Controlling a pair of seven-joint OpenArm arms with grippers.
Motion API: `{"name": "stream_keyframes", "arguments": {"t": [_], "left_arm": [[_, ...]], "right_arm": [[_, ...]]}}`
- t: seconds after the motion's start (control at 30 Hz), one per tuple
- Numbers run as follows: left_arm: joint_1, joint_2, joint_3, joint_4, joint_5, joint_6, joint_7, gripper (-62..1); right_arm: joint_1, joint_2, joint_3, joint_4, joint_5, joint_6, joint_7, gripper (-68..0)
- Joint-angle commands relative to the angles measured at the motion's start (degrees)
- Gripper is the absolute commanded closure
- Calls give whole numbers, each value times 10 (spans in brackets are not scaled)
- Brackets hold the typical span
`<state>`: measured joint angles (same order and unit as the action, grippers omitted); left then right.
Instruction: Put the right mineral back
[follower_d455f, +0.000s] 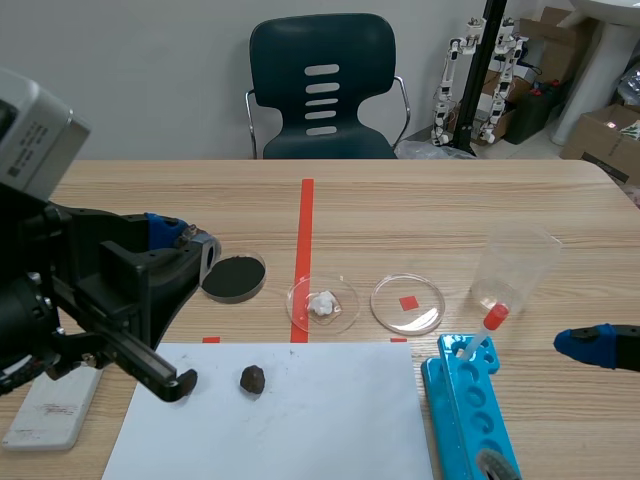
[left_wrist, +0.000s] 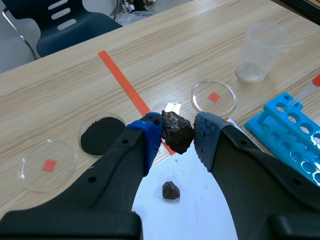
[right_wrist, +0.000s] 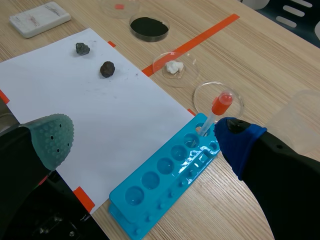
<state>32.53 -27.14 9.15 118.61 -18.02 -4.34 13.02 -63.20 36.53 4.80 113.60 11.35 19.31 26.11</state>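
The left gripper is pinching a dark, reddish-brown rock between its pads, up off the table, over the far edge of the white paper where a smaller dark stone lies. Over on the other side, the right gripper hangs with its fingers spread wide above the blue rack, a red-capped dropper standing in the rack's far end.

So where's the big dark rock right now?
In the left wrist view the rock is clamped in the left gripper, held up off the table, with a smaller stone lying on the white paper under it.
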Motion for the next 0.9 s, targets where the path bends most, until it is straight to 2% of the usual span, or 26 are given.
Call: {"name": "stream_keyframes", "arguments": {"t": [0.0, 0.2, 0.33, 0.47, 0.73, 0.87], "left_arm": [[-2, 3, -2, 5, -4, 9, -10, -163], [-2, 3, -3, -5, -13, 68, -12, -163], [-3, 5, -5, -25, -15, 68, -13, -163], [-14, 6, -10, -54, -38, 68, -13, -163], [-55, 28, -2, -126, -38, 57, 14, -163], [-95, 33, 23, -172, -30, 32, 19, -163]], "right_arm": [[3, 0, 0, 3, 4, 0, 6, -587], [3, 0, 0, 3, 4, 0, 6, -587], [3, 0, 0, 3, 4, 0, 6, -587], [3, 0, 0, 3, 4, 0, 6, -587], [3, 0, 0, 3, 4, 0, 6, -587], [3, 0, 0, 3, 4, 0, 6, -587]]}}
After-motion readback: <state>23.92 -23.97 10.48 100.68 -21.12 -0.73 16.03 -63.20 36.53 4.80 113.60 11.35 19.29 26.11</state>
